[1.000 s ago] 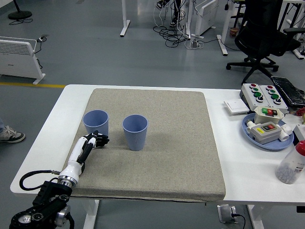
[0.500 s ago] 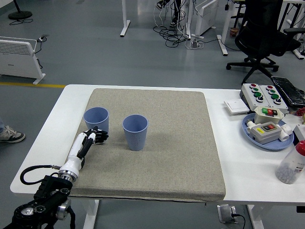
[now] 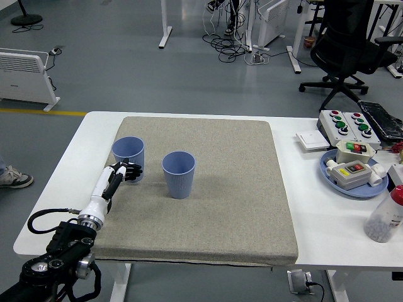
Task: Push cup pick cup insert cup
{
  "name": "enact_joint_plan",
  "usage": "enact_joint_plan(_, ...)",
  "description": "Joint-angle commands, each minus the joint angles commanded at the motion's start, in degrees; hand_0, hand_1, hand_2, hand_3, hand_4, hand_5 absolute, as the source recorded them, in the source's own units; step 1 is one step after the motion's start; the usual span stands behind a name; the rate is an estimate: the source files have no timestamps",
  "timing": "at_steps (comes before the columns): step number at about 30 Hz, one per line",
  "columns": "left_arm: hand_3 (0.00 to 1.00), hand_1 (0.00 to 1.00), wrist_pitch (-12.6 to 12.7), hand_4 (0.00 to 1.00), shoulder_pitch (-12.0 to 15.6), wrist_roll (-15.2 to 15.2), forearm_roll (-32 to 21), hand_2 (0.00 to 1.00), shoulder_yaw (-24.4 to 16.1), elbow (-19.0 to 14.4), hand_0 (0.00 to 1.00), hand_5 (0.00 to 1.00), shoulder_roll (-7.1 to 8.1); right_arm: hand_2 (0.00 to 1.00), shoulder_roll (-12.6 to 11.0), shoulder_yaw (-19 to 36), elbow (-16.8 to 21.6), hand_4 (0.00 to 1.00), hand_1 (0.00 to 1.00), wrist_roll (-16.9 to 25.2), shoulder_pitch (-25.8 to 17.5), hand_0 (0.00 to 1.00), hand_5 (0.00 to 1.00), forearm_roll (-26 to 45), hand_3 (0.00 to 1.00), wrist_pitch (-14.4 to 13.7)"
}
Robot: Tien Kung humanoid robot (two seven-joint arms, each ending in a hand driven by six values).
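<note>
**Left cup nudged farther; push under way, no grasp yet**

Left cup [image 3: 128, 157] upright on the grey mat [image 3: 252, 207], toward its far-left part, mouth open upward. Shifted a little farther and slightly right compared with a second ago, so pushed rather than lifted. Second cup [image 3: 179, 174] upright just to the right and slightly nearer, unchanged in place, a narrow gap left between the two.

Left hand [image 3: 123, 173] pressed in at the near side of the left cup, low on its wall, advanced along with it over the last second. Fingers [image 3: 132, 168] curled together, seemingly touching the cup's base wall but not wrapped round it; nothing held. Forearm running back toward the near-left corner of the tabletop [image 3: 60, 189]. Right hand out of sight.

Reads as the push step in progress, with picking and inserting still ahead. Risk, as a guess: contact this low and a mat this rough could tip the cup instead of sliding it.

Farther right, off the mat: a blue tray [image 3: 352, 182] with button boxes, a white box with red and green buttons [image 3: 343, 123] beyond it, a bottle [image 3: 385, 217] at the near right. None of it involved.
</note>
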Motion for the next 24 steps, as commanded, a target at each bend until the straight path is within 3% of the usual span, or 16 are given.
enact_joint_plan(9, 0.505, 0.611, -0.3, 0.51, -2.5, -0.2, -2.3, 0.545, 3.0, 2.8, 0.639, 0.998, -0.77, 0.692, 0.1, 0.4, 0.0, 0.199, 0.61, -0.1, -0.1, 0.709, 0.556, -0.6, 0.624, 0.0)
enact_joint_plan(15, 0.506, 0.612, -0.2, 0.508, -2.7, -0.1, -2.1, 0.545, 3.0, 2.5, 0.636, 0.998, -0.62, 0.692, 0.0, 0.2, 0.0, 0.199, 0.612, 0.0, 0.0, 0.709, 0.555, -0.3, 0.623, -0.1)
enact_joint_plan(21, 0.508, 0.606, 0.1, 0.508, -0.8, 0.4, 0.4, 0.546, 0.7, -0.6, 0.622, 0.998, 0.25, 0.692, 0.0, -0.1, 0.0, 0.198, 0.612, 0.1, 0.1, 0.709, 0.553, 0.1, 0.623, -0.1)
enact_joint_plan(24, 0.508, 0.606, 0.7, 0.508, 1.4, 1.2, 3.8, 0.546, -2.2, -4.6, 0.622, 0.998, 1.46, 0.692, -0.1, -0.2, 0.0, 0.198, 0.612, 0.2, 0.1, 0.709, 0.553, 0.5, 0.623, -0.1)
